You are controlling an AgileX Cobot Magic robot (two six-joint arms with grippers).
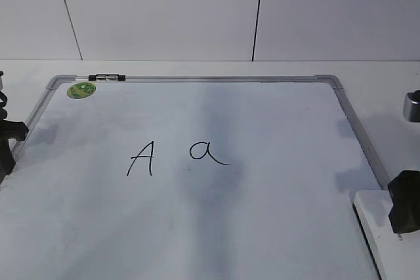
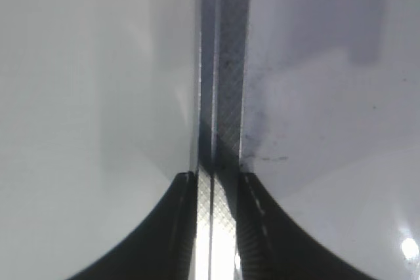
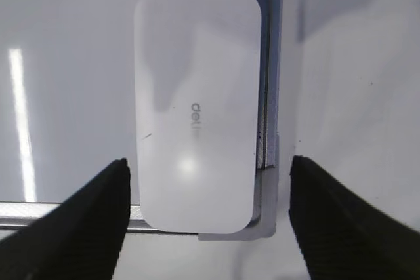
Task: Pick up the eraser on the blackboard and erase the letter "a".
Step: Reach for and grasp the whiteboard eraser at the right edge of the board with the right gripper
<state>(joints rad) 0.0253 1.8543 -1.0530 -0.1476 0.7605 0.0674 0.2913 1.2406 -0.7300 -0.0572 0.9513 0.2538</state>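
Note:
The blackboard (image 1: 275, 221) is a white board in a silver frame that lies flat and fills the table. The letter "a" (image 1: 207, 153) is written in black near its middle. The eraser (image 3: 197, 109), white with grey lettering, lies on the board's near right corner and also shows in the exterior view (image 1: 379, 227). My right gripper (image 3: 209, 185) is open above the eraser's near end, one finger on each side, not touching it; it shows in the exterior view (image 1: 405, 204). My left gripper (image 2: 216, 188) is closed around the board's left frame rail (image 2: 226, 63), at the left edge (image 1: 5, 145).
A capital "A" (image 1: 142, 158) stands just left of the small "a". A round green sticker (image 1: 81, 90) and a small black-and-white clip (image 1: 106, 78) sit at the far left corner. A white wall stands behind the table.

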